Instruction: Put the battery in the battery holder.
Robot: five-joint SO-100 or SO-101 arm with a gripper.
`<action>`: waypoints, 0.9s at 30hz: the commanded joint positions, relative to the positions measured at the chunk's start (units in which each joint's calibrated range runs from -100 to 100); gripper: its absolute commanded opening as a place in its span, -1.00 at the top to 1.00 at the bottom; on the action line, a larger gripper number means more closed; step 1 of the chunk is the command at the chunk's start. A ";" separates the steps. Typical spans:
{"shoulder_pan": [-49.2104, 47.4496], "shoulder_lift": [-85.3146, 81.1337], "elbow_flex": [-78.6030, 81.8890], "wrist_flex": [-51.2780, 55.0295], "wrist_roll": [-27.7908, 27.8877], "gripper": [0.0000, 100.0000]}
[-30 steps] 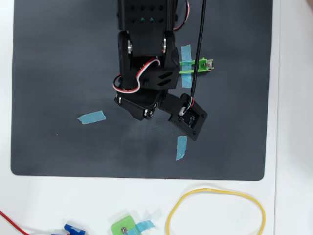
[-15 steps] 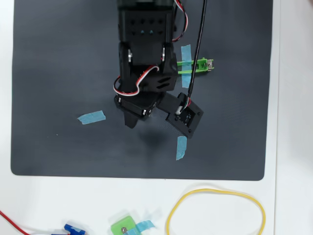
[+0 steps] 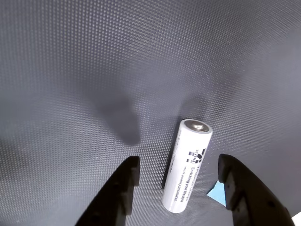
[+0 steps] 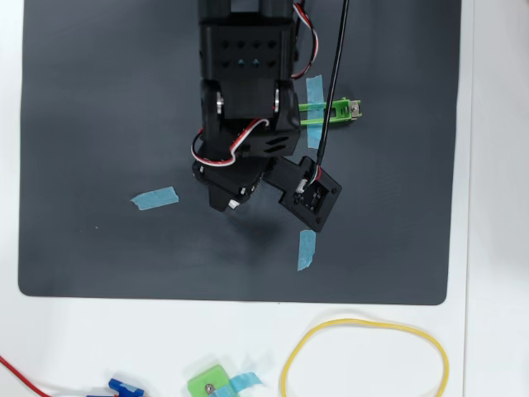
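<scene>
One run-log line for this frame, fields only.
gripper: open, straddling | white cylindrical battery: lying on black mat, ungrasped | narrow green plastic battery holder: empty part visible

Wrist view: dim, soft light, vignette toward corners; battery [image 3: 186, 165] sharp, bright sheen along its side, faint shadow on left; hand [image 3: 178, 175] fingers near lens blurred, dark. Overhead view: bright, even, sharp; white surface [image 4: 496, 248] near overexposed; arm casts soft shadow on mat [image 4: 99, 124].
</scene>
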 commanded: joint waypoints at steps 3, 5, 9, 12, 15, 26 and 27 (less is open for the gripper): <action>-0.01 -0.05 -2.53 1.40 -0.31 0.67; -0.01 -0.05 -2.45 1.49 -0.31 0.67; -0.01 -0.05 -2.18 1.49 -0.31 0.67; -0.33 -0.05 -2.01 1.49 -0.31 0.67; -0.64 4.04 -3.59 2.71 -0.31 0.67; -0.74 13.17 -15.84 18.62 -0.26 1.00; -0.74 13.17 -15.84 18.62 -0.26 1.00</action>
